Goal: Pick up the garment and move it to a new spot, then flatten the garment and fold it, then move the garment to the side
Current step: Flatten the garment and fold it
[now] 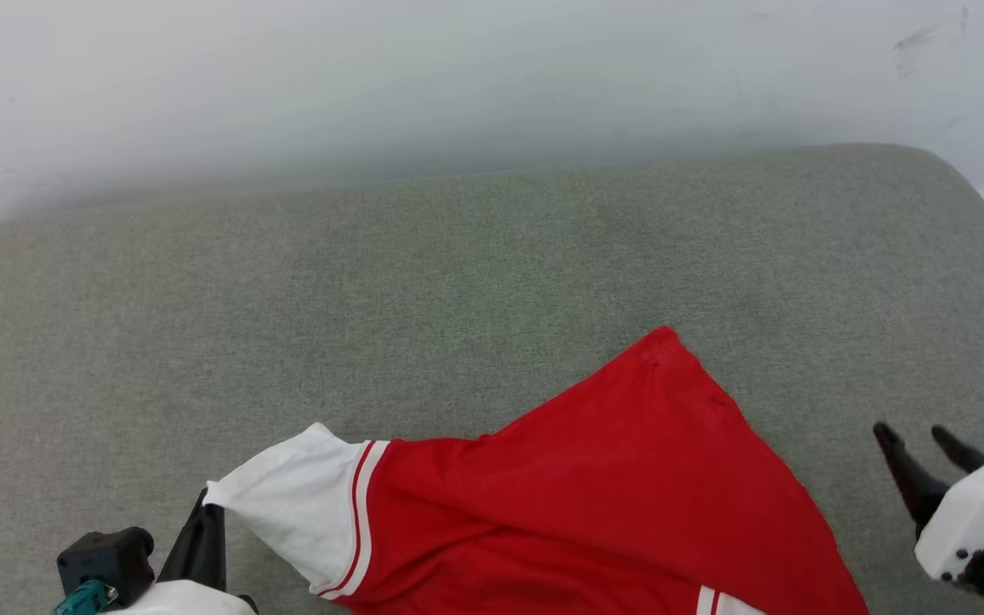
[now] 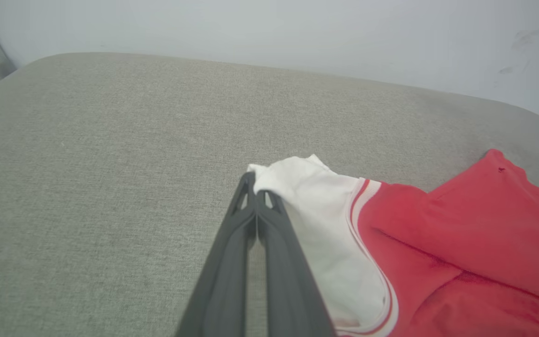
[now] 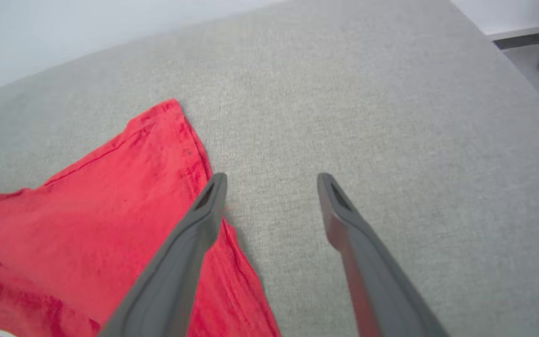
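The garment (image 1: 594, 495) lies rumpled on the grey cushion (image 1: 458, 273). The left gripper (image 2: 255, 180) is clamped on its white sleeve (image 2: 307, 187) tip, a thin pinch that could slip under a pull. The right gripper (image 3: 273, 180) stands spread and empty near the red edge.

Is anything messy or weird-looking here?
Yes. The bright red fabric shirt with white sleeves lies crooked and wrinkled on the grey cushioned surface, one corner poking out. The left gripper pinches a white sleeve tip; the right gripper hangs open beside the red edge.
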Tool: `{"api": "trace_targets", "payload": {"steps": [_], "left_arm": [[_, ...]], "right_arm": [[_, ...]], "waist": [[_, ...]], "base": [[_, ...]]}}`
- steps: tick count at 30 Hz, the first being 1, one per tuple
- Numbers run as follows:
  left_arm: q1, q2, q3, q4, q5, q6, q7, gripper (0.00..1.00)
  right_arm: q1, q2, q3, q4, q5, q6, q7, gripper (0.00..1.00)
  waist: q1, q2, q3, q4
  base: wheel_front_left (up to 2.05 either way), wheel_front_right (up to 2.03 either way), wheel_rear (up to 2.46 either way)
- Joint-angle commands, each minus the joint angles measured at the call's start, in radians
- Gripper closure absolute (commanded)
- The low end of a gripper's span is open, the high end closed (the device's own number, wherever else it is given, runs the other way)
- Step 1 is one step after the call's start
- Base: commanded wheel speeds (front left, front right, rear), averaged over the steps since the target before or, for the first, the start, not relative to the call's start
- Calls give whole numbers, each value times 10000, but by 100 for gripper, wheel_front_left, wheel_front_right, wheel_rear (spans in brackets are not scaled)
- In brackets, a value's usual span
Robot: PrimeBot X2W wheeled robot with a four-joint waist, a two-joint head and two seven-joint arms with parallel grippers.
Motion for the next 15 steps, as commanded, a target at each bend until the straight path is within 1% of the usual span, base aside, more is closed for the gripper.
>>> {"api": "trace_targets", "payload": {"steps": [1,4,6,8,10,15], "left_arm": [[-172,55,-26,-70,100,7,29,100],[-482,41,-156,-157,207,-66,73,100],[-759,-6,-250,-197,286,-125,93,100],[-1119,-57,-355,-242,386,-211,126,100],[-1470,-134,-498,-235,494,-313,134,100],[-2361,-337,-751,-104,706,-569,62,100]], "right_arm": [[-339,81,-17,152,-2,-3,-602,0],[-1102,-11,195,548,-93,-3,-1658,0],[-1685,-124,404,861,-50,-3,-1962,0],[-2269,-256,602,1150,9,-3,-1962,0],[-2853,-399,883,1469,177,-3,-1549,0],[-4466,-918,1645,2168,669,-3,765,0]], "waist": [[2,-1,147,88],[2,-1,430,327],[2,-1,701,518],[2,-1,1036,757],[2,-1,1353,987],[2,-1,2097,1487]], "base": [[0,0,0],[0,0,0],[0,0,0],[0,0,0],[0,0,0],[0,0,0]]}}
